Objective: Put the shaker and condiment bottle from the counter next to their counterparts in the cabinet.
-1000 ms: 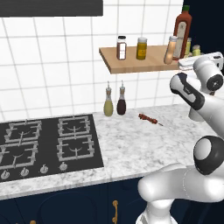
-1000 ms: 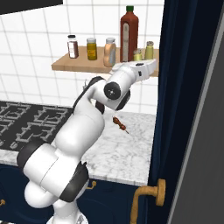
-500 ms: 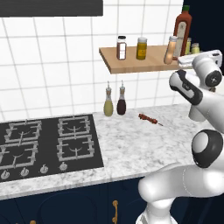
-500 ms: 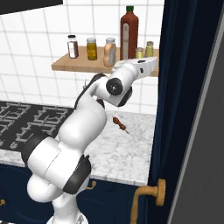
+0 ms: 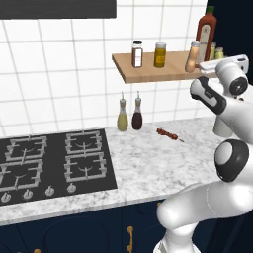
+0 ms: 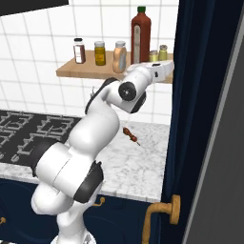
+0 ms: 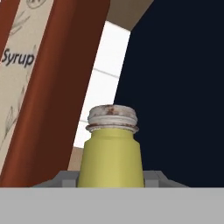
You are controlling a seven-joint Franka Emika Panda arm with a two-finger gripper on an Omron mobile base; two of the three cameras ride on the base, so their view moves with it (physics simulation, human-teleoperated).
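Left base view: arm's hand is up at the right end of the cabinet. Condiment bottle stands upright on it, beside the tall red-brown bottle.

Right base view: two small shakers upright at the shelf's right end, by the hand.

Hand view: gripper clamped on the shaker, axis vertical, grey top up. Red-brown bottle's label reads "Syrup".
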